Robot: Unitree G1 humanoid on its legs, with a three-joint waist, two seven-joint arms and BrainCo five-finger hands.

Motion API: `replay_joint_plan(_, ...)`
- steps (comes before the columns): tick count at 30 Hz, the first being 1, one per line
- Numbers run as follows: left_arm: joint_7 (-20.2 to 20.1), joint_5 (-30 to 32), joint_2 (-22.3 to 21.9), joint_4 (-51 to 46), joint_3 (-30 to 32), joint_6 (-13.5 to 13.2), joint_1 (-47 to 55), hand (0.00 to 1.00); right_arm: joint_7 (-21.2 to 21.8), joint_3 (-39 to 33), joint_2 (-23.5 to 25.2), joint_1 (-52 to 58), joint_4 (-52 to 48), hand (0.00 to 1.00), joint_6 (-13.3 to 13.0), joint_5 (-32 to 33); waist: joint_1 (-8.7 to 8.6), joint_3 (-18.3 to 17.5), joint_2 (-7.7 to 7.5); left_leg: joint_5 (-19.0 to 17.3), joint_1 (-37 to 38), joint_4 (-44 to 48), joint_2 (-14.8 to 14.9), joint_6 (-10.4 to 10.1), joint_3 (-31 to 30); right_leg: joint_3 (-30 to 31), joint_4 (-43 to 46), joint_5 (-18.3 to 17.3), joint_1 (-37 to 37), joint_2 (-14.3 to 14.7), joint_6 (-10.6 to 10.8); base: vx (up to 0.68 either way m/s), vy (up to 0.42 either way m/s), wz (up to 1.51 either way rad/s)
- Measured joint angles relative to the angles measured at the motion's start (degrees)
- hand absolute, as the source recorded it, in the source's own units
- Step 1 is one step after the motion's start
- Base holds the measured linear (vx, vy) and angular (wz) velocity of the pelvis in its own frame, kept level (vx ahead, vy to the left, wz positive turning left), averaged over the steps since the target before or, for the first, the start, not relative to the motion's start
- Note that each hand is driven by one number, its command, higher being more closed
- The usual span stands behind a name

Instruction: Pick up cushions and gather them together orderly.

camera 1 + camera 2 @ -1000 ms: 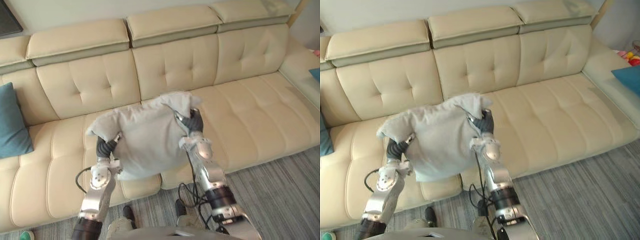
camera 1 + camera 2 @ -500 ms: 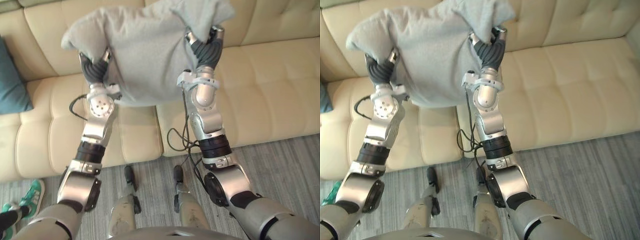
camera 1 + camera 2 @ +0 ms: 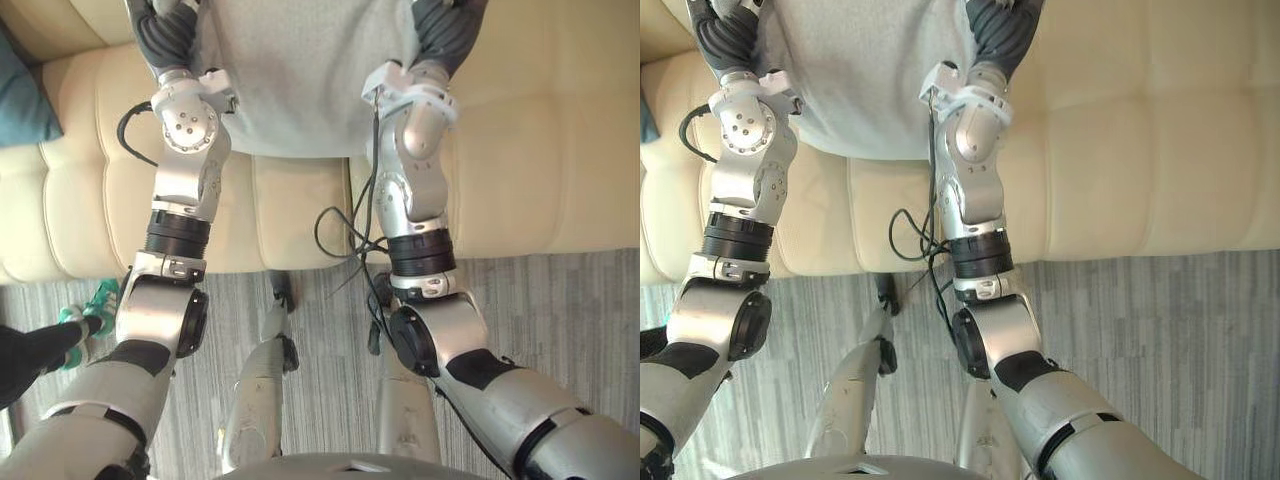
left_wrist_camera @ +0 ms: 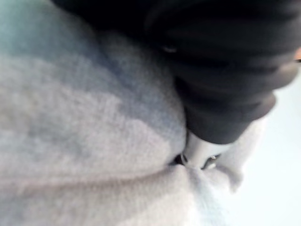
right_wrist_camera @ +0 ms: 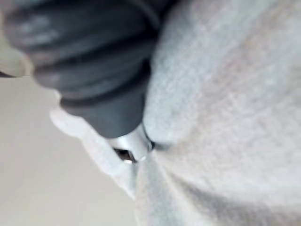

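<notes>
The grey cushion (image 3: 300, 70) at top centre is soft, fleecy cloth, matt and creased where it bunches. The left hand (image 4: 225, 70) and right hand (image 5: 94, 61) wear dark ribbed covers, matt and rubbery-looking. The cream sofa (image 3: 540, 150) looks like smooth leather with a faint sheen. The teal cushion (image 3: 22, 100) at upper left is matt cloth. The floor (image 3: 560, 300) is grey, streaked and matt.
</notes>
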Motion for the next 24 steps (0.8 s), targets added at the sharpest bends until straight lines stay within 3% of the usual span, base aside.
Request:
replay_joint_plan(1,-0.1,-0.4,-0.2,0.0,0.9,0.0,0.0,1.0,0.2,0.1,0.0,-0.6,0.0,0.0,0.0,0.0,-0.04,0.7,0.12,-0.7,-1.0,0.0,0.0,-0.7,0.1,-0.1,1.2,-0.2,-1.5,-0.2,-0.1,0.0,-0.062,0.15)
replay_joint_plan(2,-0.1,-0.4,-0.4,0.0,1.2,-0.1,-0.1,0.0,0.3,0.1,0.0,-1.0,0.1,0.0,0.0,0.0,-0.07,1.1,0.23,-0.8,-1.3,0.0,-0.1,-0.8,0.2,-0.2,1.5,-0.3,-1.9,-0.3,-0.1,0.01,-0.058,0.14)
replay_joint_plan(6,0.0,-0.7,-1.6,-0.2,6.3,-2.3,-0.7,0.0,0.6,0.0,-0.8,-4.5,0.1,0.0,-0.7,0.0,-0.73,3.0,0.39,-1.3,-2.3,0.0,-0.2,-0.4,4.5,0.0,3.6,-1.0,-4.0,-1.8,0.1,0.01,-0.049,0.14)
replay_joint_plan(9,0.0,-1.0,-1.4,-0.1,7.4,-2.4,-0.5,0.0,1.2,-1.4,-2.6,-4.5,0.1,0.0,-0.9,0.6,-0.92,3.0,0.38,-0.1,-2.4,0.0,-1.0,1.0,4.5,0.0,4.9,-2.7,-4.4,-2.7,0.4,0.03,-0.049,0.17)
replay_joint_plan(12,-0.5,-1.3,0.3,0.2,8.8,-2.4,-0.1,0.0,2.8,-2.2,-4.8,-4.5,0.5,0.0,-1.0,1.8,-0.9,3.0,0.34,0.0,-2.7,0.0,-0.8,1.0,4.4,-0.3,5.1,-3.3,-4.6,-2.6,0.3,0.03,-0.084,0.06)
replay_joint_plan(17,-3.6,-1.6,7.8,4.2,9.6,-2.3,-0.1,0.0,4.4,-3.2,-12.6,-5.2,5.7,0.0,-0.4,5.7,-1.93,3.1,0.26,0.8,-2.4,0.0,-0.7,1.4,4.6,-0.5,4.9,-3.3,-4.0,-2.6,0.3,0.03,-0.085,0.0)
replay_joint_plan(24,-9.2,-3.8,19.0,5.8,13.7,-2.3,9.0,0.0,7.2,-2.0,-30.1,-6.7,11.6,0.0,0.8,13.8,-2.81,3.1,0.22,0.8,2.0,0.0,-0.4,1.4,4.3,-1.8,1.3,-2.9,2.6,-2.5,0.6,0.02,-0.065,-0.02)
